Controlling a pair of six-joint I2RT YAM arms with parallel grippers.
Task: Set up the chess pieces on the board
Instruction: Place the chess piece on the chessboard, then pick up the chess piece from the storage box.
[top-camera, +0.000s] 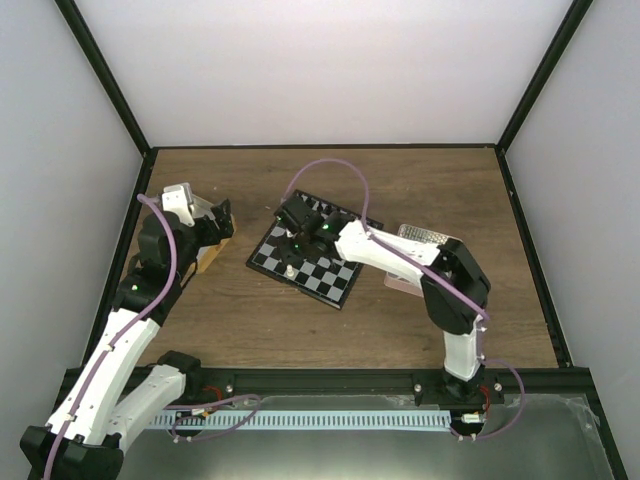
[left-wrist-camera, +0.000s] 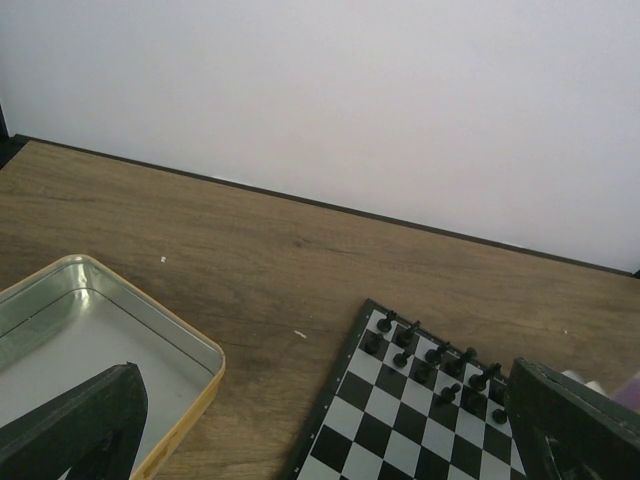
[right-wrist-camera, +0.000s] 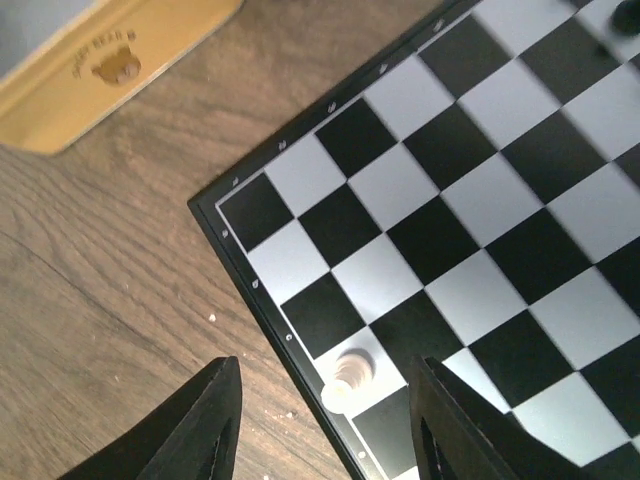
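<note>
Board: the chessboard lies at the centre of the top view, on the wooden table.
Right gripper: the right gripper hangs over the board's corner, at the bottom of its wrist view, fingers spread and gripping nothing.
White piece: one cream chess piece sits on a pale edge square between those fingers, touching neither.
Black pieces: the black pieces stand in two rows along the board's far edge, lower right of the left wrist view.
Left gripper: the left gripper is spread wide and empty, with one finger over the metal tin at lower left.
</note>
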